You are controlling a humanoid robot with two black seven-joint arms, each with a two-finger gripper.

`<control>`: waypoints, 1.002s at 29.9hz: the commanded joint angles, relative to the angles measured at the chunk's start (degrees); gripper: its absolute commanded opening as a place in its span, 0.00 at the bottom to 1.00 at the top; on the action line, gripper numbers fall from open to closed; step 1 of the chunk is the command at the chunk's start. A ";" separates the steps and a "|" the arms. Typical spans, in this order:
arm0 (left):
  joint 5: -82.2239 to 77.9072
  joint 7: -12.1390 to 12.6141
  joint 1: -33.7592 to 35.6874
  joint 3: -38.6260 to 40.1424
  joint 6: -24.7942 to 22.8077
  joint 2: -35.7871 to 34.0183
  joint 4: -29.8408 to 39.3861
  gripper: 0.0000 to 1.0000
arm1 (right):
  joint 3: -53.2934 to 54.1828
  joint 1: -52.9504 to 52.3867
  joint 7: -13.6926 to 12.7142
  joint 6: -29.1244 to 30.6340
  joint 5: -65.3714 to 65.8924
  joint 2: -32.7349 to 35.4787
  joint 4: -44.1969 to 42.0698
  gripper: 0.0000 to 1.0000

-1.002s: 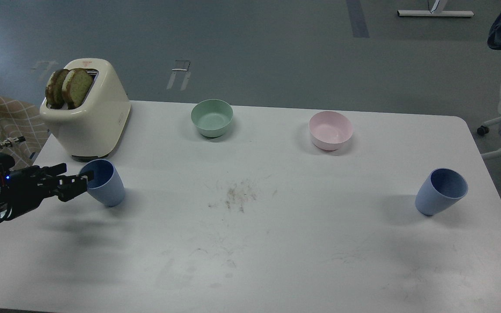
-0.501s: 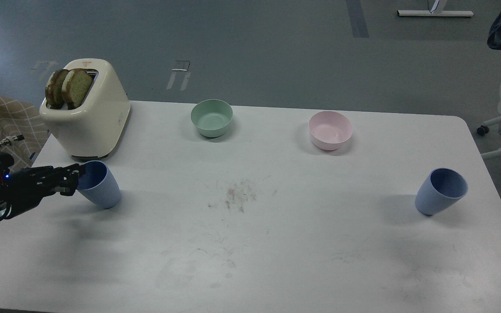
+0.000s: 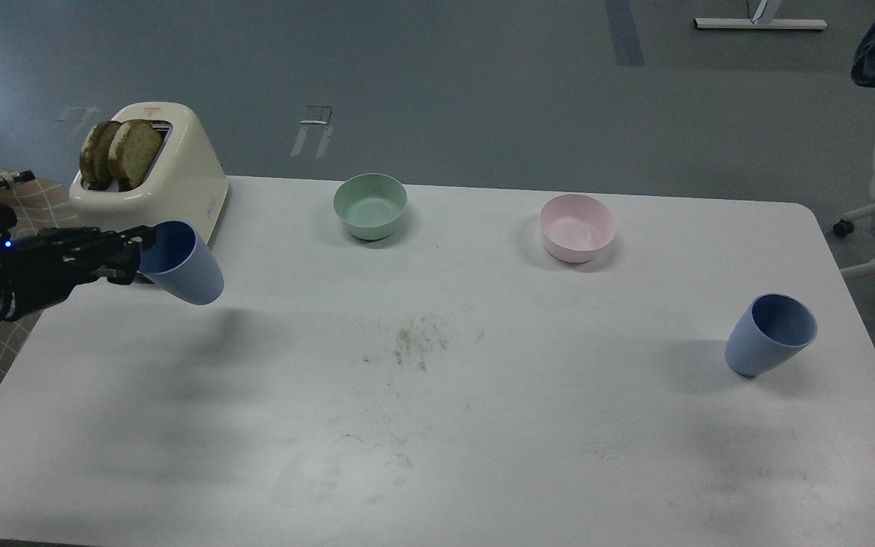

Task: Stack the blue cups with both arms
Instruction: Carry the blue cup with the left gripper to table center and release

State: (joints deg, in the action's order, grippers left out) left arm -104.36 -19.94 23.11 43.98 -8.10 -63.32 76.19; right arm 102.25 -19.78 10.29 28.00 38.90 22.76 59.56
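One blue cup (image 3: 185, 265) hangs in the air at the left, above the table, tilted with its mouth toward my arm. My left gripper (image 3: 136, 249) is shut on its rim, reaching in from the left edge. The second blue cup (image 3: 771, 334) stands on the table at the right, apart from everything else. My right gripper is out of view; only a dark cable shows at the right edge.
A cream toaster (image 3: 150, 176) with two toast slices stands just behind the lifted cup. A mint-green bowl (image 3: 370, 206) and a pink bowl (image 3: 577, 227) sit at the back of the white table (image 3: 437, 456). Scuff marks and stains lie mid-table.
My left gripper closed on the left cup's rim and lifted it off the table, up toward the toaster. The right cup has not moved.
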 commanded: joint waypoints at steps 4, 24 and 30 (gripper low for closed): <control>-1.81 0.52 12.83 -1.34 -9.99 9.08 1.95 0.00 | 2.69 1.59 0.00 0.00 -0.05 0.09 0.20 1.00; -14.64 5.27 26.11 -19.10 -11.67 34.66 -4.81 0.00 | 7.53 5.63 0.00 0.00 -0.05 0.62 0.29 1.00; -15.26 5.18 26.11 -19.10 -11.76 38.09 -10.79 0.00 | 7.44 5.63 0.00 0.00 -0.05 0.53 0.38 1.00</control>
State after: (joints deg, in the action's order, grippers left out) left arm -119.14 -14.73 49.19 24.88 -19.83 -26.62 67.82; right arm 109.77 -14.14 10.28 28.00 38.84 23.33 59.90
